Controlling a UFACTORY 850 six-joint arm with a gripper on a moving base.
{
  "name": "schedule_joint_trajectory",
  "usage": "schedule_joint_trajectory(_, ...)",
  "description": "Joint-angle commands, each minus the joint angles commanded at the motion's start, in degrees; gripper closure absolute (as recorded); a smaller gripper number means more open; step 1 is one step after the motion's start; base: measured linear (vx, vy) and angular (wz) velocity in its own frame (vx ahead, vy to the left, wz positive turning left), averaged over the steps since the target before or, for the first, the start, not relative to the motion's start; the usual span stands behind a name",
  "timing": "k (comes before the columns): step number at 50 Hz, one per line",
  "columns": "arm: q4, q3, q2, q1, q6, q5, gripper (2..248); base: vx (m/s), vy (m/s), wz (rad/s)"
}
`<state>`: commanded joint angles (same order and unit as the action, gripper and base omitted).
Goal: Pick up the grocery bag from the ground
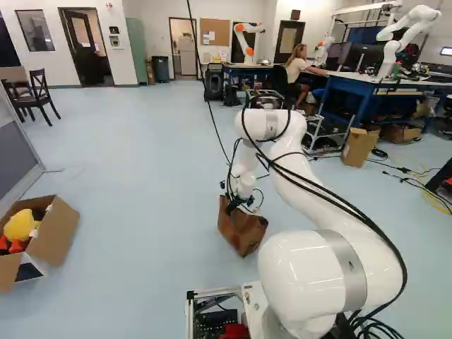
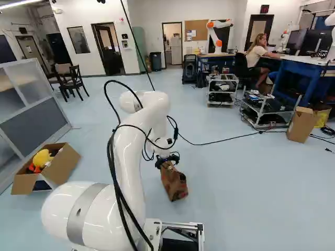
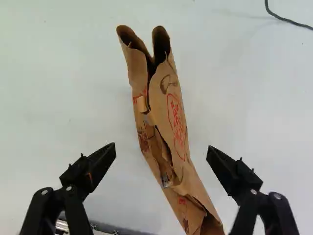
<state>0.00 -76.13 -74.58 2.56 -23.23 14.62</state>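
Gripper above brown paper grocery bag, fingers spread, nothing pinched. Bag on floor, near 12 o'clock as white arm faces, creased mouth uppermost. Fingers straddle bag's narrow width, presumably so that closing presses both paper walls together; lower reach probably needed first. Thin paper may crumple or tear if caught only at rim. Cardboard box, near 10 o'clock, well apart, outside grasp path.

We've got a brown paper grocery bag with red print, black gripper, glossy white arm with grey bands, pale blue floor, tan cardboard box, bright yellow toy.
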Motion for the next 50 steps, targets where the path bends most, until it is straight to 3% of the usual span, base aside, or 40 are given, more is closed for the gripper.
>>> schedule_joint_trajectory(50,0.0,-8.6,-9.7,0.0,0.0,0.0,3,0.0,0.0,0.0)
